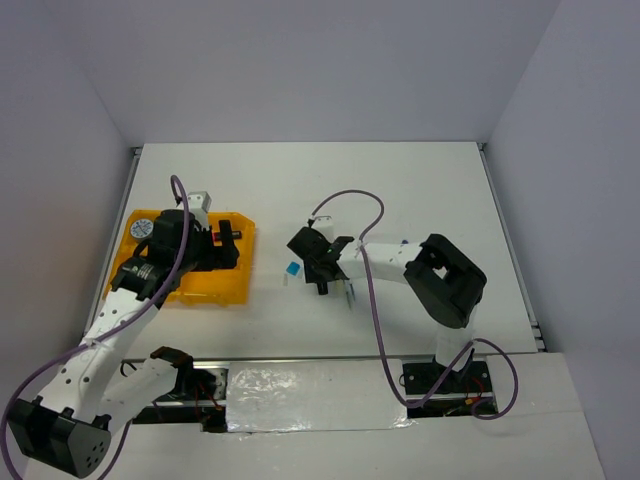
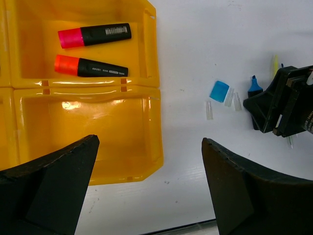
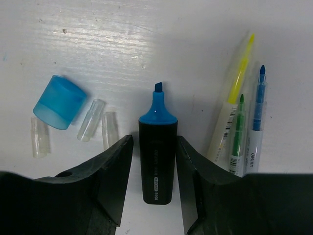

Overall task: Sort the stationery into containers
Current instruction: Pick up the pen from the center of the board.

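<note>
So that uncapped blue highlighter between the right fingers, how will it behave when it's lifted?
The blue highlighter looks like rigid plastic with a flattish body, so it probably won't flex or roll. Its smooth barrel may slip in the right gripper. The tip is bare, with a blue cap lying apart, so it could smear.

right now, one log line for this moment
left gripper open over tray | right gripper open, straddling uncapped blue marker on table | pink-capped marker, orange-capped marker in tray
</note>
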Controlling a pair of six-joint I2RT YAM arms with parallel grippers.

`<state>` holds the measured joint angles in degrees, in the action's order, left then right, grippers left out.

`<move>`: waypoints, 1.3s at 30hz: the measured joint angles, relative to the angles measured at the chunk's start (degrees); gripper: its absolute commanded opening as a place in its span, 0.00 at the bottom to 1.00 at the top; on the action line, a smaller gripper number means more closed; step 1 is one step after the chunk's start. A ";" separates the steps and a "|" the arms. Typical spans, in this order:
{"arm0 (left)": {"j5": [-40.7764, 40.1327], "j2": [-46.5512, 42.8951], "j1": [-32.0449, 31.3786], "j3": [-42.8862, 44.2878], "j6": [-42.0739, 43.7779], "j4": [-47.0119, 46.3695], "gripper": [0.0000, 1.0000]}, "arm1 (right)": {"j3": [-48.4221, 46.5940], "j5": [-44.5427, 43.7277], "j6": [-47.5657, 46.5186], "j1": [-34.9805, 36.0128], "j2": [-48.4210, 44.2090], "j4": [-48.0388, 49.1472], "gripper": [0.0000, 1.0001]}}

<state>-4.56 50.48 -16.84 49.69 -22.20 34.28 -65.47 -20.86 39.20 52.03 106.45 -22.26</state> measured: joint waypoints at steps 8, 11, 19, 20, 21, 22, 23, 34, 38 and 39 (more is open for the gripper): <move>0.00 0.28 -0.39 0.00 0.00 0.00 0.99 | 0.31 -0.42 0.83 0.35 -0.17 0.35 0.52; 0.00 0.33 -0.52 0.00 0.00 0.00 0.99 | 0.39 -0.57 1.14 0.46 -0.31 0.28 0.51; 0.00 0.37 -0.63 0.00 0.00 0.00 0.99 | 1.44 -1.60 1.70 1.46 -1.01 -0.26 0.44; 0.00 0.37 -0.63 0.00 0.00 0.00 0.99 | 1.44 -1.68 1.70 1.53 -1.01 -0.33 0.44; 0.00 0.37 -0.63 0.00 0.00 0.00 0.99 | 1.44 -1.88 1.81 1.62 -1.01 -0.39 0.44; 0.00 0.37 -0.63 0.00 -0.04 0.00 0.99 | 1.44 -1.99 1.88 1.73 -1.01 -0.50 0.40; 0.00 0.46 -0.63 0.00 -0.11 0.00 0.99 | 1.44 -2.14 1.90 1.86 -1.01 -0.59 0.37; 0.66 8.46 -3.89 3.72 -4.87 0.17 0.99 | 1.33 -2.60 1.84 2.93 -2.36 -3.45 0.15; -0.79 14.12 -10.45 7.21 -7.30 -1.77 0.97 | 1.66 -2.69 1.29 3.39 -10.27 -6.56 0.15; -1.11 15.87 -12.09 8.13 -7.98 -2.49 0.95 | 1.97 -2.97 1.16 3.52 -14.01 -7.13 0.15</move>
<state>-5.67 66.35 -28.93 57.82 -30.17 31.79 -63.51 -23.83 40.36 55.55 92.44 -29.39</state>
